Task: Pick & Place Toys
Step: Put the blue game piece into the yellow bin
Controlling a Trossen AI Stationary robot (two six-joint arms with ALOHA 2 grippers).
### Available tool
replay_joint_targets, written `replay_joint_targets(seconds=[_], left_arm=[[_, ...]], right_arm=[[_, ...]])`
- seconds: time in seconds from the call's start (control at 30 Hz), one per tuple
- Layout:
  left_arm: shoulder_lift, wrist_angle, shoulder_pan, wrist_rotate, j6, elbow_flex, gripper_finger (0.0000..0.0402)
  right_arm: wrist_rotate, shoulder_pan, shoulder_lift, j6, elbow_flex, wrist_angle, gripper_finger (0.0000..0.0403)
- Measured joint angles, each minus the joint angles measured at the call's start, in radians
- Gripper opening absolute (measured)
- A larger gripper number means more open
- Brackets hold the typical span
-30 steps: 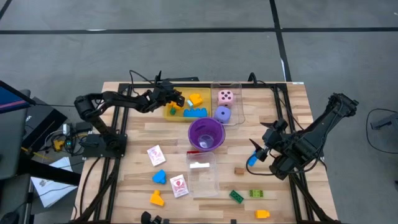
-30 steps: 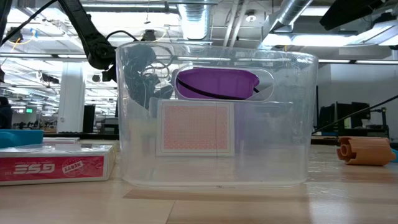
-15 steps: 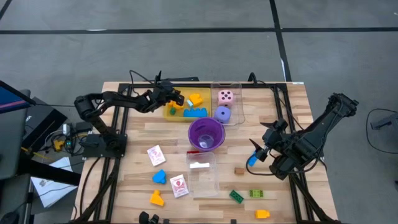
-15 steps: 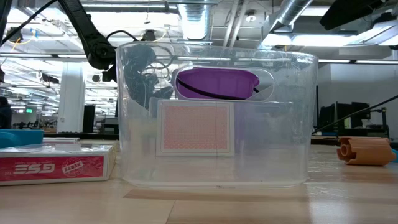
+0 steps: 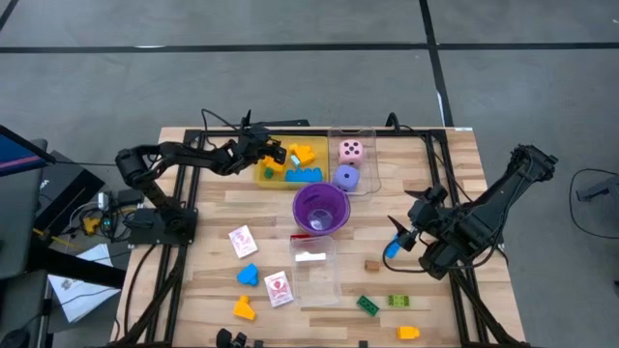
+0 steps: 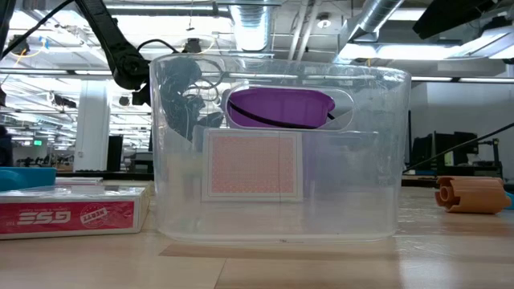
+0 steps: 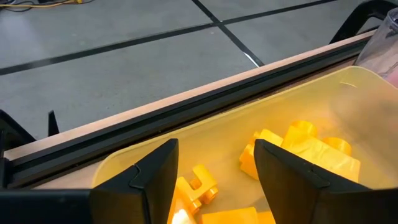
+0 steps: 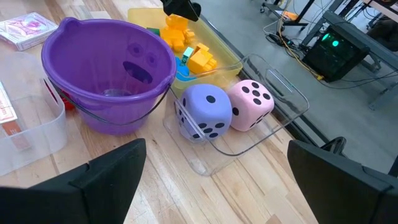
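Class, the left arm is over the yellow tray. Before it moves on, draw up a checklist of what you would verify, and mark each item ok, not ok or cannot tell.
1. Left gripper over the yellow tray: ok.
2. Left fingers parted with nothing between them: ok.
3. Yellow bricks lying inside the tray: ok.
4. Right gripper open and clear of the purple cup: ok.
5. Both dice in the clear tray beside the yellow one: ok.
6. Toys left on the table, such as the green brick: not ok, several still out.
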Motion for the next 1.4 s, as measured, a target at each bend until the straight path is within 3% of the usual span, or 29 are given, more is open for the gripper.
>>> replay_joint_targets(seconds=[1.17, 1.23, 1.4], left_arm=[[-0.001, -0.037, -0.007, 0.002, 0.03, 0.0, 0.0209], [-0.002, -0.054, -0.013, 0.044, 0.075, 0.0, 0.0209], [-0.031, -0.142, -0.038, 0.287, 0.225, 0.0, 0.0209]], right_arm=[[-0.001, 0.0, 0.0, 0.0, 0.0, -0.001, 0.0384], [-0.001, 0.0, 0.0, 0.0, 0.0, -0.002, 0.0384], [-0.001, 0.012, 0.0, 0.0, 0.0, -0.006, 0.0384]])
